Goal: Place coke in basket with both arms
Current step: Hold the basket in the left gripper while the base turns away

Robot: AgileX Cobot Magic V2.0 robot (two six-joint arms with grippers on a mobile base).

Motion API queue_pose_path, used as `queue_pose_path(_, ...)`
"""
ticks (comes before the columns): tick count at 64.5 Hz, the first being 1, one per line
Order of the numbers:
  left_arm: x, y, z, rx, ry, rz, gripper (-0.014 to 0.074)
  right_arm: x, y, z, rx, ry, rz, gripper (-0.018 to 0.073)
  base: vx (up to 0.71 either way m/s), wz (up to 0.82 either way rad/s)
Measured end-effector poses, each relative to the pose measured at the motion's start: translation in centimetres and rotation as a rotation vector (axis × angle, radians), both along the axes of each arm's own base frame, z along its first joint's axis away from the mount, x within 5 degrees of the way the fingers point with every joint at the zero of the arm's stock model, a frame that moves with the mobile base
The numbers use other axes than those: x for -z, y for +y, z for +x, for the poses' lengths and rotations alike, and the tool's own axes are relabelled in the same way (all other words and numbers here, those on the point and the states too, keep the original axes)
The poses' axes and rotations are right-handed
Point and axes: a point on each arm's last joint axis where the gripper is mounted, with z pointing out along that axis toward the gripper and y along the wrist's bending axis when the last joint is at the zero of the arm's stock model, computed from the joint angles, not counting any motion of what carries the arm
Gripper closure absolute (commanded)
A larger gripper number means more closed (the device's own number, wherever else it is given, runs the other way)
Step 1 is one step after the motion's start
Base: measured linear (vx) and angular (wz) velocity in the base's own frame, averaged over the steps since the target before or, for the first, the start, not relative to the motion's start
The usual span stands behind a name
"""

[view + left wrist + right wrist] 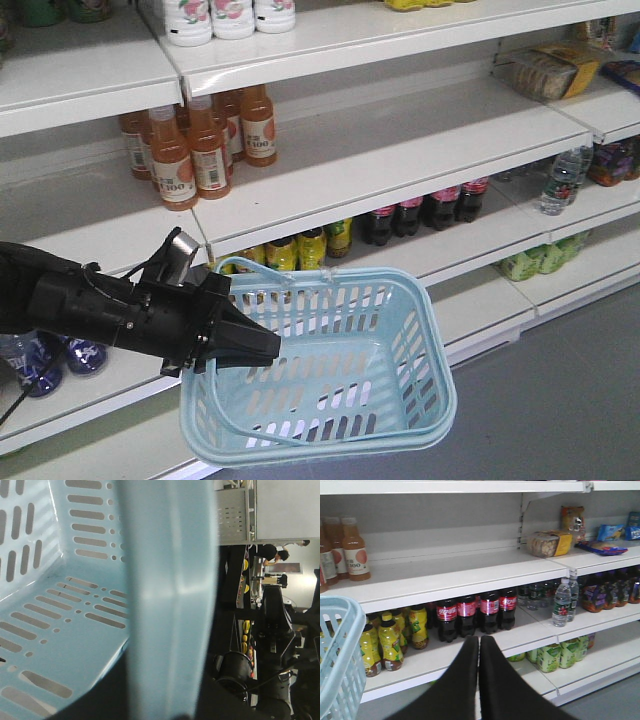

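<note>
The light blue basket (400, 330) hangs in the air in front of the shelves, tilted, and nothing shows inside it. My left gripper (268, 350) is shut on its handle. In the left wrist view the handle runs between the dark jaws and the slotted floor (60, 625) lies beyond it. My right gripper (479, 640) is shut and empty. It faces the lower shelf, and the basket's edge (340, 645) is at its left. The slim red coke bottle is not in view.
White shelves (400, 150) hold orange juice bottles (190, 150), dark cola bottles with red labels (470, 612), yellow tea bottles (385, 640), water bottles (562, 602) and green drinks (560, 652). Grey floor (570, 400) lies at the lower right.
</note>
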Motion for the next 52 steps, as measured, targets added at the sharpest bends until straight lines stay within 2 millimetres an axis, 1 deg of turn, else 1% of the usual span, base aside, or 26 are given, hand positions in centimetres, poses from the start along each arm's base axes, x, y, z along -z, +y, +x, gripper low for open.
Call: queue_pose_path(52, 0.0, 0.0, 0.0, 0.0, 0.0, 0.0, 0.0602, 0.0, 0.0, 0.0, 0.0, 0.0, 0.0, 0.0568, -0.02, -0.31)
